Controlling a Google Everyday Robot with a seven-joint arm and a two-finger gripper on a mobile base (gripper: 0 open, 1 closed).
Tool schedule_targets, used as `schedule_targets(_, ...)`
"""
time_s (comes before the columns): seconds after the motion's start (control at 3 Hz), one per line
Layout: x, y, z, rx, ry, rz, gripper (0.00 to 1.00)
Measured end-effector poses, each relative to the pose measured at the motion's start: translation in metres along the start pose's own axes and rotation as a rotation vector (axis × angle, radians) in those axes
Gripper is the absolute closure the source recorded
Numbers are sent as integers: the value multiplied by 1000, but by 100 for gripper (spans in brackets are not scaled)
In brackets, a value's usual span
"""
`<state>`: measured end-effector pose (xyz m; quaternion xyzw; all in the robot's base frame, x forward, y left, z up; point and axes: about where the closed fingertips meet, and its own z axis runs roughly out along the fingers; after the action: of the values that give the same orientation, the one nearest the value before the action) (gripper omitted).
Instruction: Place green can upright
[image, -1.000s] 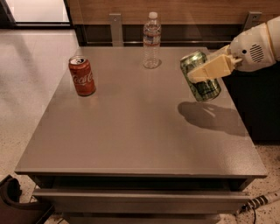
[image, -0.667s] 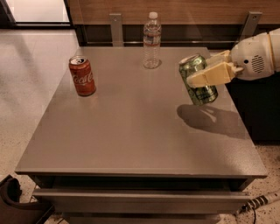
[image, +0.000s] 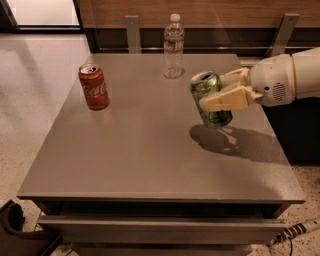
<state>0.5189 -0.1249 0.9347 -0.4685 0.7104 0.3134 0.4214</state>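
Observation:
The green can (image: 208, 95) is dark green with pale markings and a silver top. It hangs above the right part of the grey table (image: 140, 150), slightly tilted, top up. My gripper (image: 218, 95) reaches in from the right and is shut on the can, one cream finger across its front and one behind. The can's shadow lies on the table just below and to the right.
A red Coca-Cola can (image: 93, 86) stands upright at the table's left rear. A clear water bottle (image: 173, 46) stands at the rear middle. The white arm (image: 285, 77) extends off the right edge. A dark object (image: 15, 232) sits on the floor at lower left.
The gripper has moved left and slightly lower with the green can, which now stands closer to upright over the table.

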Motion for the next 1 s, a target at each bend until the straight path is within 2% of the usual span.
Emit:
schedule_targets(0.33, -3, 13, 14, -8, -44, -40, 100)
schedule_targets(0.67, -3, 18, 27, -24, -90, -46, 100)
schedule_targets(1.0, 2, 13, 34, -63, -158, -20, 100)
